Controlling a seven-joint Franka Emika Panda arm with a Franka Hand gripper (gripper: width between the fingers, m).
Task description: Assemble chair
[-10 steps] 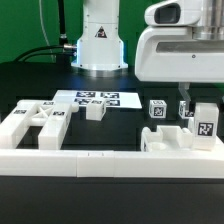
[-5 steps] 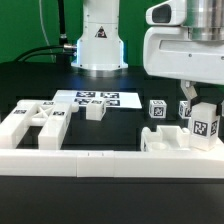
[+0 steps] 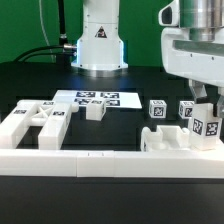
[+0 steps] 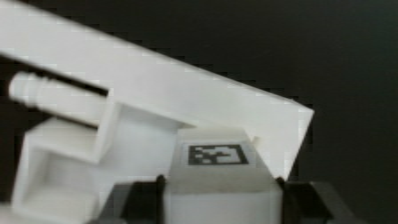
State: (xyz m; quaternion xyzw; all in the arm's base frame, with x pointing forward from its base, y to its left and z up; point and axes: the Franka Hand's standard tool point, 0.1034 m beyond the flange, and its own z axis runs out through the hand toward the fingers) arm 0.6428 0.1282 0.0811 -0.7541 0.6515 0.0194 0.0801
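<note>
- A long plain white rail lies along the tabletop's front edge, from the exterior view's left to its right.
- Chair frame pieces, white and chunky with square tags, lie flat just behind the rail at the front-left corner.
- The marker board lies mid-table. 1 small white block of the chair stands at its front edge.
- 2 tagged cubes stand apart from each other, toward the right edge and behind the front pieces.
- A notched white piece sits just behind the rail near the front-right corner.
- The gripper hangs over the front-right corner, clamped on an upright tagged block just beside the notched piece. Contact between these 2 parts cannot be told.
- In the wrist view the fingers press both sides of that block, its tag facing the camera, with a plain white slab beyond it and a round peg on the notched piece at left.
</note>
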